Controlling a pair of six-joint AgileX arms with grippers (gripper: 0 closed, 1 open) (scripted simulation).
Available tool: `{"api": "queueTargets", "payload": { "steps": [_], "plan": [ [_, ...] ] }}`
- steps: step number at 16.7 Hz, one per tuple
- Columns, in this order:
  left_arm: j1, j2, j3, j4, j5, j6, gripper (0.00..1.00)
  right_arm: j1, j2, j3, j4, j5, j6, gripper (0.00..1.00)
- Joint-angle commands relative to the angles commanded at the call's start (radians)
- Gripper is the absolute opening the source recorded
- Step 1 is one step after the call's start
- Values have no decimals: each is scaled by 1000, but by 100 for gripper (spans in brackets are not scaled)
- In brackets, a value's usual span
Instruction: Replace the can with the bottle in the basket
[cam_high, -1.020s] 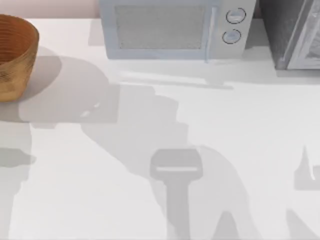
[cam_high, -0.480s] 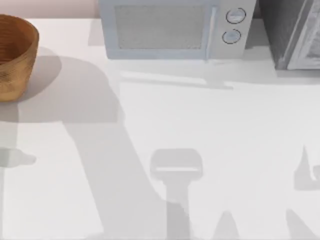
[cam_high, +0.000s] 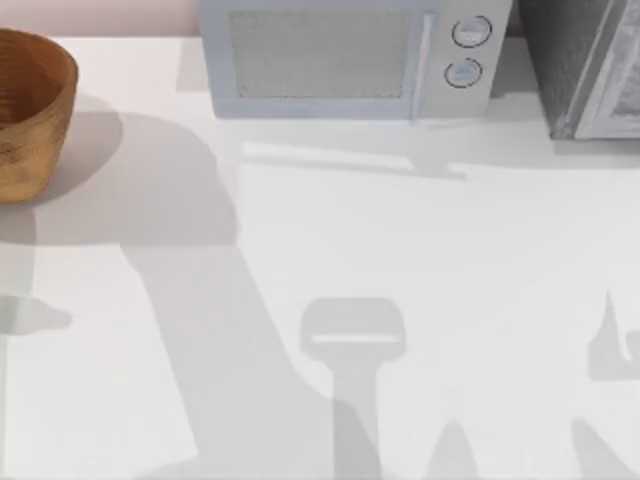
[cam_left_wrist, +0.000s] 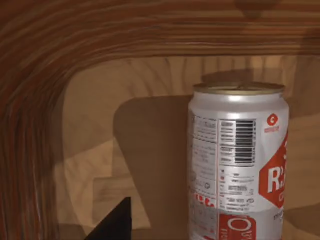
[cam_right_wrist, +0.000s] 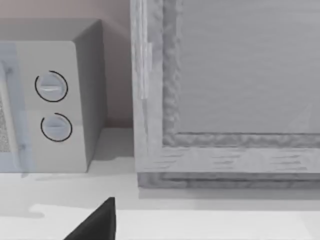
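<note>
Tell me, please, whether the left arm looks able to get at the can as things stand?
Probably yes. In the left wrist view the can stands upright close ahead, inside the basket, with bare basket floor between it and a dark finger tip. Nothing blocks the way; whether the fingers are open cannot be told.

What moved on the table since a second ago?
Just the big arm shadow: it slid from the table's middle toward the top view's left and lower edge. The basket, the microwave and the other shadows stayed where they were.
</note>
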Motion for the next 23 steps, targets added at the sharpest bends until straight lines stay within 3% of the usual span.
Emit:
{"api": "queueTargets", "payload": {
  "steps": [8, 13, 23],
  "plan": [
    [-23, 36, -147, 183, -3, -32, 100, 0, 0, 0, 0, 0, 0, 100],
    [-25, 40, -159, 200, -4, -34, 100, 0, 0, 0, 0, 0, 0, 100],
    [-25, 40, -159, 200, -4, -34, 25, 0, 0, 0, 0, 0, 0, 100]
  ]
}}
